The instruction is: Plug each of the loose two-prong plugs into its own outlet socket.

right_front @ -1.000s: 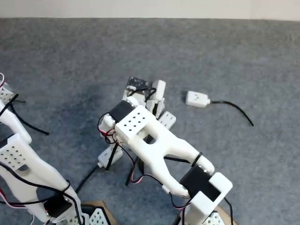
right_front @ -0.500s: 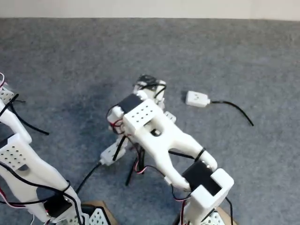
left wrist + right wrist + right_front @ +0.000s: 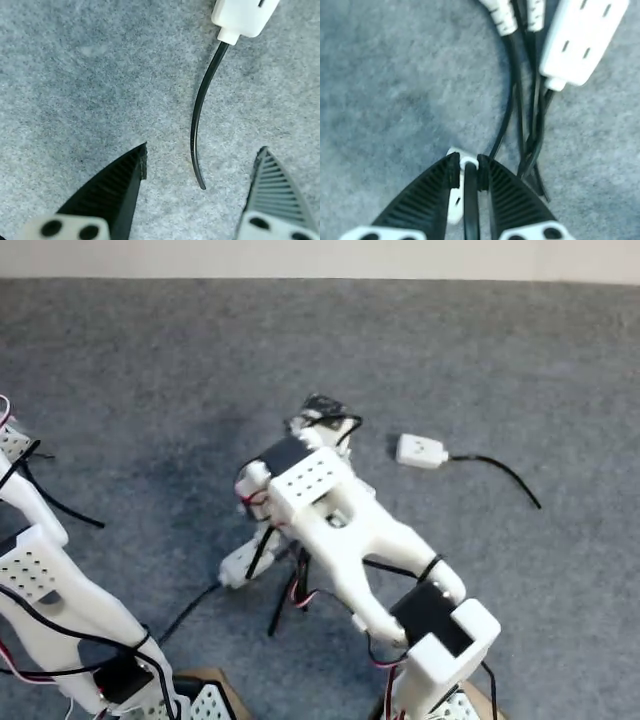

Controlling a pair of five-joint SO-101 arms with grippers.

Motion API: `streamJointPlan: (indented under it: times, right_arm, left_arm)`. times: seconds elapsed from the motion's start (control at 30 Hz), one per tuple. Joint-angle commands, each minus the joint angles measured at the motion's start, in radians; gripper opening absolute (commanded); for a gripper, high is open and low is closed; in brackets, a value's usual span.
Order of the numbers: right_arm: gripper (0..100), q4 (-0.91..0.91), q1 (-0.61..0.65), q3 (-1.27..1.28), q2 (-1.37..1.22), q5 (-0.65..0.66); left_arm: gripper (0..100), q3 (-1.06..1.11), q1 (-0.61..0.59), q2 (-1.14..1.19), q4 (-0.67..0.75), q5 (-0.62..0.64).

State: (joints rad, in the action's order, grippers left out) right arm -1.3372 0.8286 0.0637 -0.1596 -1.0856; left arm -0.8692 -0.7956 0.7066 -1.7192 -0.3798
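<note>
My right gripper [image 3: 467, 162] is shut on a small white plug [image 3: 456, 192], whose black cord runs back between the fingers. Beyond it on the grey carpet lies a white outlet block [image 3: 585, 40] with slot sockets, beside two more white plug ends [image 3: 501, 15] on black cords. In the high view the right arm [image 3: 320, 500] reaches over the carpet's middle and hides these. My left gripper [image 3: 200, 170] hangs open over bare carpet. A white connector [image 3: 245, 17] with a curved black cord [image 3: 200, 120] lies ahead of it, apart from both fingers.
Another white connector [image 3: 420, 450] with a black cord [image 3: 500, 472] lies alone at the right of the carpet. A white piece [image 3: 240, 562] with a cord sits left of the right arm. The left arm [image 3: 60, 610] stands at the lower left. Open carpet lies at the back.
The right arm has swung a little to the right and farther out. The white piece at its left has shifted slightly right. The left arm has stayed still.
</note>
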Motion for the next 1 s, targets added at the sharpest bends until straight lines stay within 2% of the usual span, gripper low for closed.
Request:
streamJointPlan:
  times: [0.0,0.37,0.63,0.97]
  right_arm:
    - [0.5,0.002,0.094,0.004,0.001,-0.014]
    - [0.5,0.008,0.219,0.071,-0.001,-0.028]
    - [0.5,0.005,0.211,0.071,-0.002,-0.026]
    - [0.5,0.008,0.111,0.071,-0.002,-0.003]
  left_arm:
    - [34,-0.041,-0.002,-0.012,0.002,-0.009]
    - [34,-0.041,-0.007,-0.012,0.005,-0.009]
    - [34,-0.041,-0.004,-0.012,0.003,-0.009]
    - [34,-0.041,-0.005,-0.013,0.002,-0.009]
